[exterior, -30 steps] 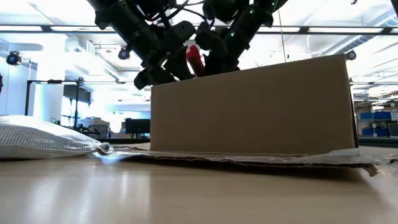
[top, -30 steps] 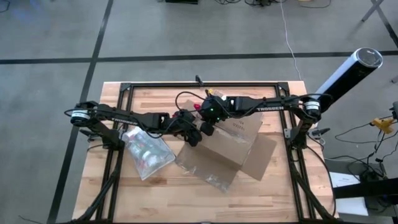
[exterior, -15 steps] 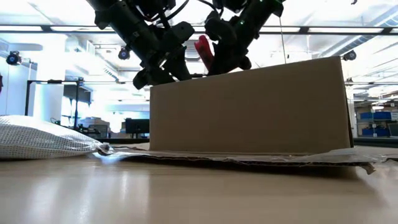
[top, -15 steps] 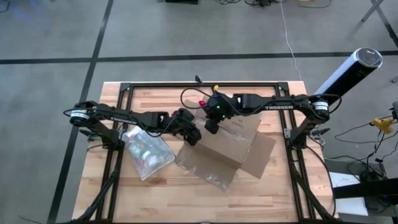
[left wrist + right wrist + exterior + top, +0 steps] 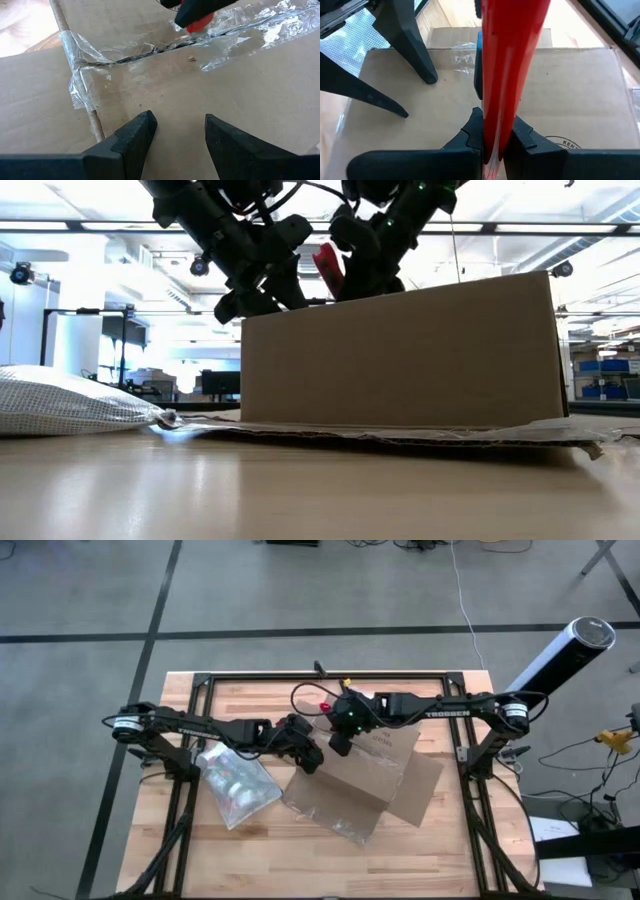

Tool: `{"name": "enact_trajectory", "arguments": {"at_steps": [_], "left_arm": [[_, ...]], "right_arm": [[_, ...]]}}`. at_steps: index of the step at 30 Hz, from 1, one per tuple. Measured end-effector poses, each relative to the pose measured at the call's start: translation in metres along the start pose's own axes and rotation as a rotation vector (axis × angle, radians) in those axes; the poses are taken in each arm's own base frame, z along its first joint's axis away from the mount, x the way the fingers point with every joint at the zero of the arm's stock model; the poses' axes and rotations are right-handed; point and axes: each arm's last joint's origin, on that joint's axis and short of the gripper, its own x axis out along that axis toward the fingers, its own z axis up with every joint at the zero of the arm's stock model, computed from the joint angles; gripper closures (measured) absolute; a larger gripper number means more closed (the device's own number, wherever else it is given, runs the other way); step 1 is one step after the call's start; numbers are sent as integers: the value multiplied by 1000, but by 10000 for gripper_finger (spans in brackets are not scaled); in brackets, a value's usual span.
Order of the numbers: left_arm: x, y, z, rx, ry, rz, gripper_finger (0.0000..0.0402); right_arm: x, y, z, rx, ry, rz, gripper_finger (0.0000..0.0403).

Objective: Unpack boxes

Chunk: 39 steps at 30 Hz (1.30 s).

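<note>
We're gripping the red utility knife [image 5: 512,75] tight in our right gripper [image 5: 492,135] over the taped seam of the cardboard box [image 5: 365,775], which is sitting mid-table. Our left gripper [image 5: 175,137] is hovering half-open, empty, right beside the blade, so a slip could be hitting it. The zip pouch [image 5: 235,785] is lying clear, just left.

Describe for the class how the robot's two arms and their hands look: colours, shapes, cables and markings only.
Both arms are black, slim and jointed. The right arm bears white TROSSEN lettering, a green light near its wrist and a looping black cable. The left arm ends in a silver round joint at its shoulder. The left hand has two matte black, wedge-shaped fingers; the right hand has the same dark tapered fingers.
</note>
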Motion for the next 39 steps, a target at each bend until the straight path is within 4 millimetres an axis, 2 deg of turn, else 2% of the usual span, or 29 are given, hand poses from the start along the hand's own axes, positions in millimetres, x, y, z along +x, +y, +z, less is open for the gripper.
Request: {"name": "enact_trajectory", "arguments": {"at_steps": [16,28,34,39], "left_arm": [[0,0,0,-7,1,0,224],[0,0,0,-8,1,-1,224],[0,0,0,-8,-1,-3,224],[0,0,1,-16,-2,-5,224]], "right_arm": [[-5,3,-2,23,-7,18,386],[1,3,-6,-30,21,3,386],[8,0,-15,-32,41,-4,386],[4,1,-17,-2,48,-4,386]]}}
